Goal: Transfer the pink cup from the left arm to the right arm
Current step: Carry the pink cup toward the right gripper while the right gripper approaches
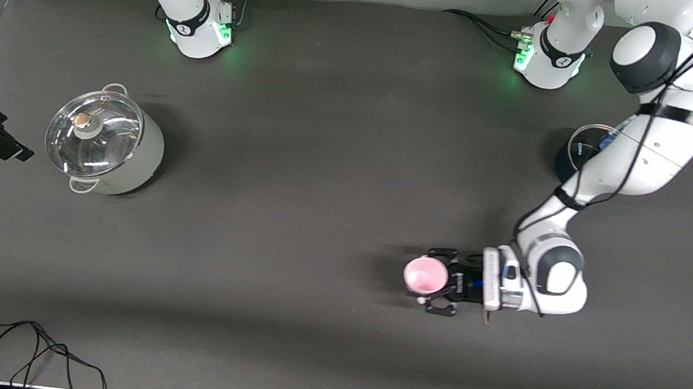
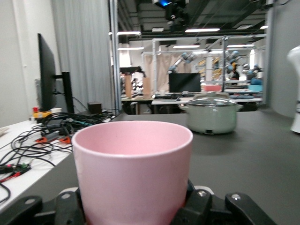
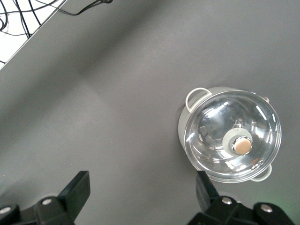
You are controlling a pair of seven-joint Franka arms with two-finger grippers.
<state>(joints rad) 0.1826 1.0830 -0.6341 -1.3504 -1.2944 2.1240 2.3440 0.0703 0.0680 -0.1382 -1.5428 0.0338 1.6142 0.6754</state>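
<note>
The pink cup (image 1: 424,274) is held upright, mouth up, toward the left arm's end of the table and nearer to the front camera than the pots. My left gripper (image 1: 433,278) reaches in level from the side and is shut on it. In the left wrist view the cup (image 2: 133,164) fills the space between the black fingers (image 2: 206,208). Its base is clear of the mat. My right gripper (image 1: 11,148) hangs high at the right arm's end of the table beside the lidded pot, open and empty, with its fingers (image 3: 77,187) wide apart over bare mat.
A pale green pot with a glass lid (image 1: 104,141) stands toward the right arm's end and shows in both wrist views (image 2: 211,117) (image 3: 229,136). A dark pot (image 1: 576,152) sits partly hidden under the left arm. Black cables (image 1: 9,345) lie at the table's front edge.
</note>
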